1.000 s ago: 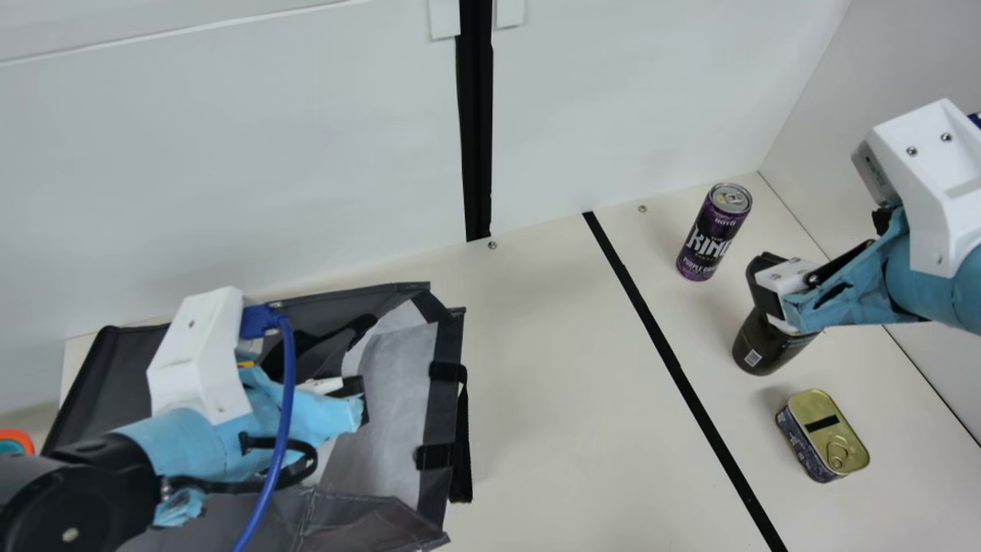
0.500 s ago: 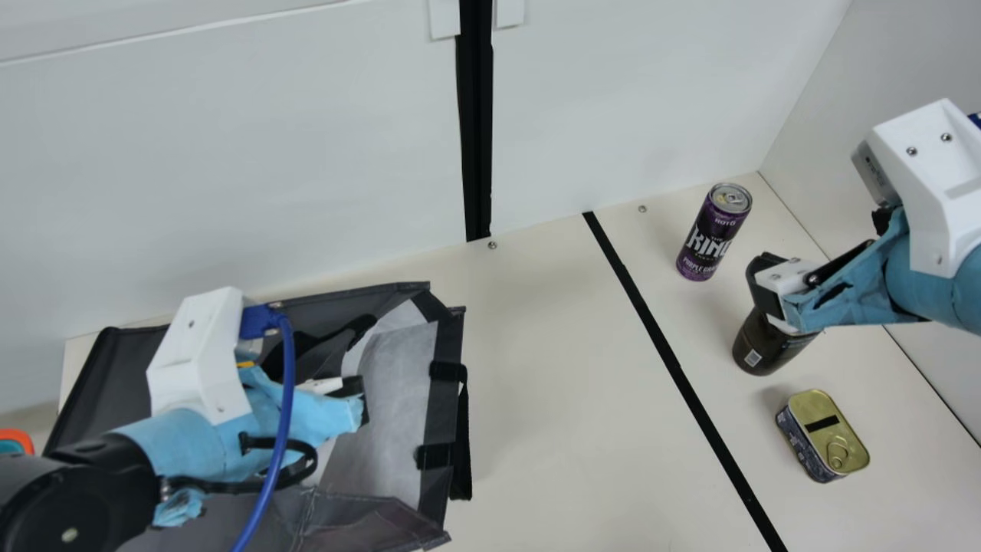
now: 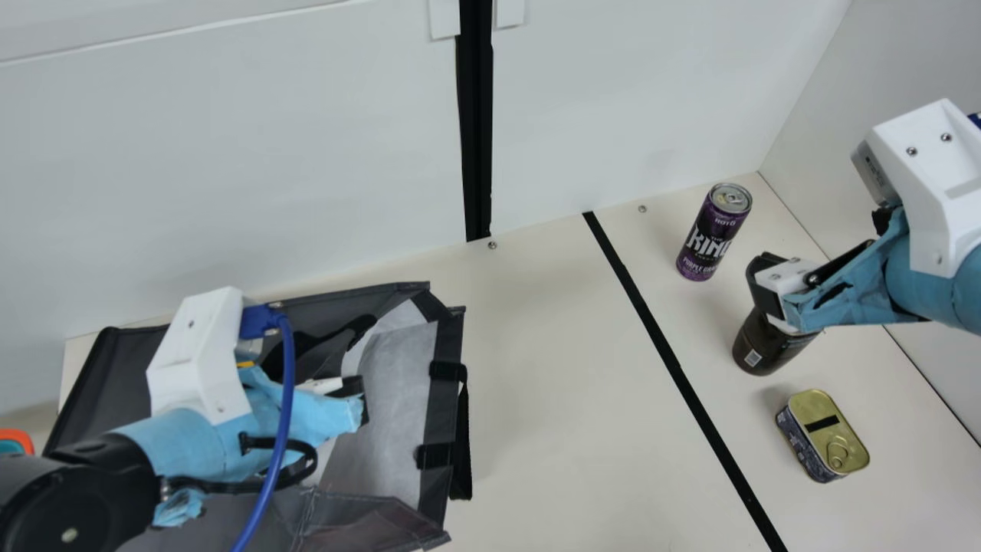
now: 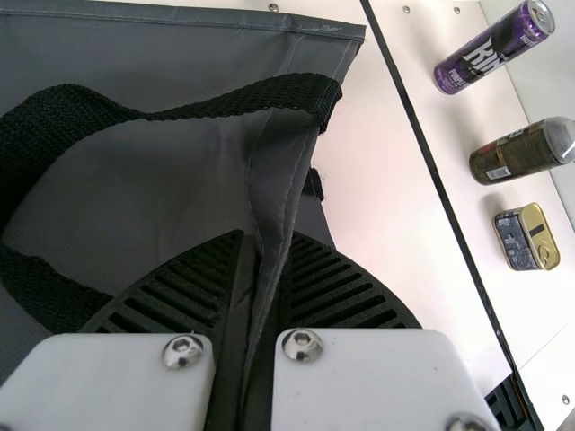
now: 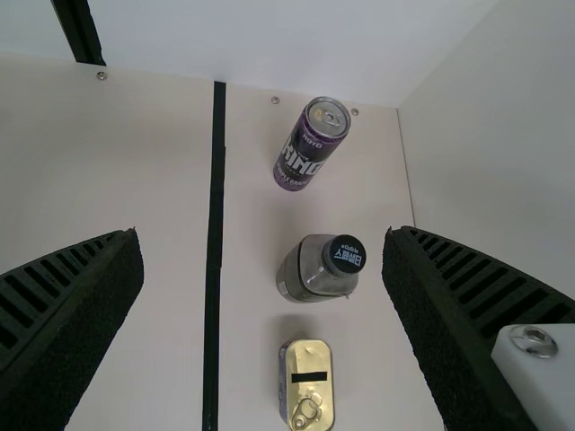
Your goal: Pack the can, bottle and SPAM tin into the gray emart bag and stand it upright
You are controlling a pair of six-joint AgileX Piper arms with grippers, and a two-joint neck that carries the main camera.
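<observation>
In the main view my left gripper (image 3: 354, 399) is at the gray bag (image 3: 391, 399), which lies open-mouthed on the left. The left wrist view has this left gripper (image 4: 260, 247) shut on a folded edge of the bag (image 4: 153, 180), beside a black strap. My right gripper (image 3: 774, 287) hangs above the dark bottle (image 3: 766, 349), partly hiding it; from the right wrist, that right gripper (image 5: 262, 235) is wide open, nothing between its fingers. The bottle (image 5: 310, 271) stands upright between the purple can (image 3: 713, 232), also upright, and the SPAM tin (image 3: 828, 435), gold lid up.
Behind the table rises a white wall (image 3: 268, 169), with another wall (image 3: 912, 61) at the right. A black tape line (image 3: 674, 368) crosses the cream table (image 3: 567, 399) between bag and items. An orange-rimmed object (image 3: 17, 439) shows at the far left edge.
</observation>
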